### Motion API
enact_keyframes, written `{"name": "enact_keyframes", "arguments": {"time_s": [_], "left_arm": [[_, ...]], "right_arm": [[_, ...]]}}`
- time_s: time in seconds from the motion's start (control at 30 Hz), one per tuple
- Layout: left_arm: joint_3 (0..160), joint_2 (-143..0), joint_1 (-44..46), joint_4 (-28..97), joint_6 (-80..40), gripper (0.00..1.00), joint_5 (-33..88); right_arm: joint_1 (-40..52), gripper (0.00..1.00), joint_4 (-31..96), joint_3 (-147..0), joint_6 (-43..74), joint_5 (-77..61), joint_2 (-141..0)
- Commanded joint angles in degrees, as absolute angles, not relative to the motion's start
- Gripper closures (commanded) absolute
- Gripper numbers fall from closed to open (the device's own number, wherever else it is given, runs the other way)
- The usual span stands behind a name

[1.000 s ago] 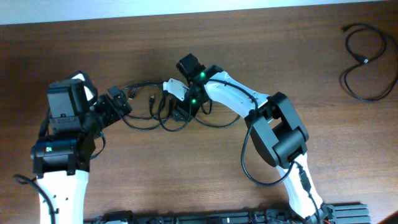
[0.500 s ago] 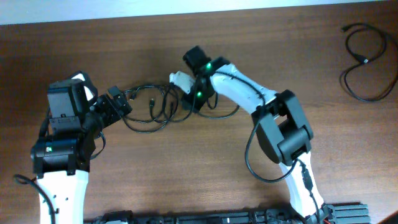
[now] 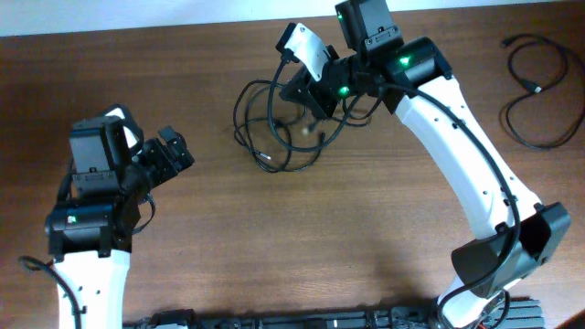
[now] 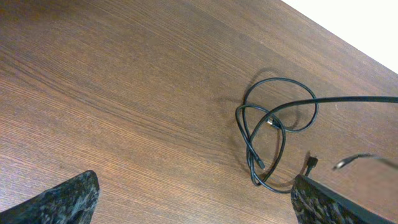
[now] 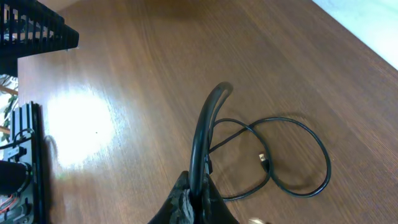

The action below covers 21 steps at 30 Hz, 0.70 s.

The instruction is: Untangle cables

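Note:
The cables (image 3: 271, 128) are thin black cords looped together on the brown table, far of centre. My right gripper (image 3: 302, 94) hangs above their right side, shut on one strand that rises off the wood. In the right wrist view the gripper (image 5: 193, 202) pinches that cable (image 5: 202, 134), which arches upward, while a loop with a small plug (image 5: 298, 155) lies flat below. My left gripper (image 3: 174, 151) stands open to the left of the bunch, clear of it. In the left wrist view the cables (image 4: 273, 130) lie ahead, between the wide-spread fingertips (image 4: 68, 199).
A separate black cable (image 3: 535, 87) lies coiled at the table's far right corner. The right arm (image 3: 466, 174) spans the right half of the table (image 3: 274, 238). A black rack (image 5: 37, 28) shows at the right wrist view's upper left.
The right gripper shut on a strand, then rose and moved toward the table's far edge, dragging the bunch away from the left gripper. The left arm stayed put.

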<state>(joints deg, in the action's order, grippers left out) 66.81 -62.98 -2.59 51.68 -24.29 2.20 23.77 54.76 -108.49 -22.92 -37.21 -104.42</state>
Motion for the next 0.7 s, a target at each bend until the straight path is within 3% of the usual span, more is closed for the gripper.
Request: {"name": "enact_keyframes", "arguments": {"time_s": [0.0, 0.17, 0.33, 0.47, 0.57, 0.67], "left_arm": [[66.85, -62.50, -2.39, 51.77, -24.82, 0.01, 2.61], [66.85, -62.50, -2.39, 51.77, -24.82, 0.01, 2.61], [66.85, -62.50, -2.39, 51.75, -24.84, 0.01, 2.63], [66.83, -62.74, -2.39, 49.34, -27.79, 0.01, 4.10], [66.83, -66.17, -2.22, 45.15, -17.80, 0.01, 16.19], [66.83, -73.25, 0.01, 44.21, -17.69, 0.01, 16.78]], "right_arm": [[24.03, 0.96, 54.63, -108.62, -23.49, -39.29, -104.66], [23.81, 0.96, 55.57, -109.34, -23.57, -40.29, -103.83], [23.59, 0.96, 45.12, -109.58, -23.16, -46.15, -103.00], [23.51, 0.96, 36.62, -109.58, -8.40, -46.13, -102.76], [23.59, 0.96, 35.94, -109.58, -8.47, -47.83, -102.76], [23.55, 0.96, 32.10, -109.58, -8.43, -47.90, -102.54]]}}
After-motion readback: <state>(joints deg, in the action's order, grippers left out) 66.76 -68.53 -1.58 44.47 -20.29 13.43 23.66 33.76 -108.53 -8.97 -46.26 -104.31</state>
